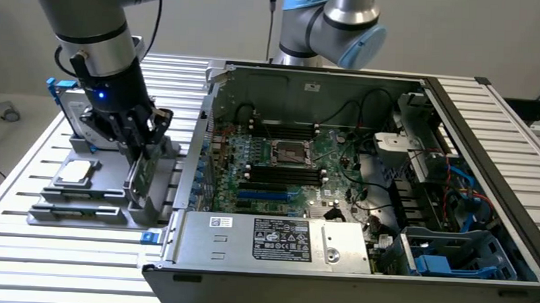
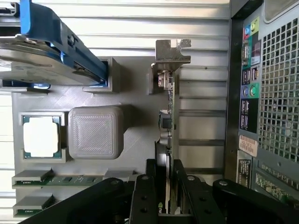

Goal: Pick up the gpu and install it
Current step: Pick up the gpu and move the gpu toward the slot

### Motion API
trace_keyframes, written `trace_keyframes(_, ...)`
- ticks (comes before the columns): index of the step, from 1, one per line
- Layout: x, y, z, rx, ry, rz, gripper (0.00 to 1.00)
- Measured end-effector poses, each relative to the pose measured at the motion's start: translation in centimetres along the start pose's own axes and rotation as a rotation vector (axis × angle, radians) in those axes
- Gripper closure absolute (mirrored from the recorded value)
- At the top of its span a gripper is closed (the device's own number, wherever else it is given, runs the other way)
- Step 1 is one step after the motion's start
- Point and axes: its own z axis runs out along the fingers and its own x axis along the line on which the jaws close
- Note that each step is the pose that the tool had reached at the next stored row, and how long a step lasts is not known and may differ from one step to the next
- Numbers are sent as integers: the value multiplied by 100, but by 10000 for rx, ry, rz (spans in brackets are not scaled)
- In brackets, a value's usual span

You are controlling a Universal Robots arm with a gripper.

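Bit of an awkward one: the bottom edge of the gpu (image 1: 141, 181) is being hidden by the grey holder (image 1: 79, 212) it's being stood up in, so whether it's being lifted clear can't be told. That holder is being carried on the worktop (image 1: 33, 251), just beside the open case (image 1: 337, 292) on the exterior view's left.

The card is being pinched by the jaws at a narrow setting, one finger on each face. That contact is being shown in the exterior view. In the wrist view the card is being shown edge-on, with its metal bracket (image 2: 170, 53) at the far end and the case's port panel (image 2: 250, 88) near it. The motherboard (image 1: 252, 151) is being shown from the exterior view. The hard drive (image 2: 51, 51) is being cut off at the picture's edge.
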Motion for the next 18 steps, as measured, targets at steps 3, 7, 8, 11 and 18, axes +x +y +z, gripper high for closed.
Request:
trace_keyframes(3,-1,4,-135,0,-1,0,74)
trace_keyframes(7,-2,9,-317,1,0,0,74)
trace_keyframes(8,-3,11,-363,0,-1,0,74)
trace_keyframes(11,-4,15,-501,0,-1,0,74)
trace_keyframes(18,-23,23,-820,0,0,-4,74)
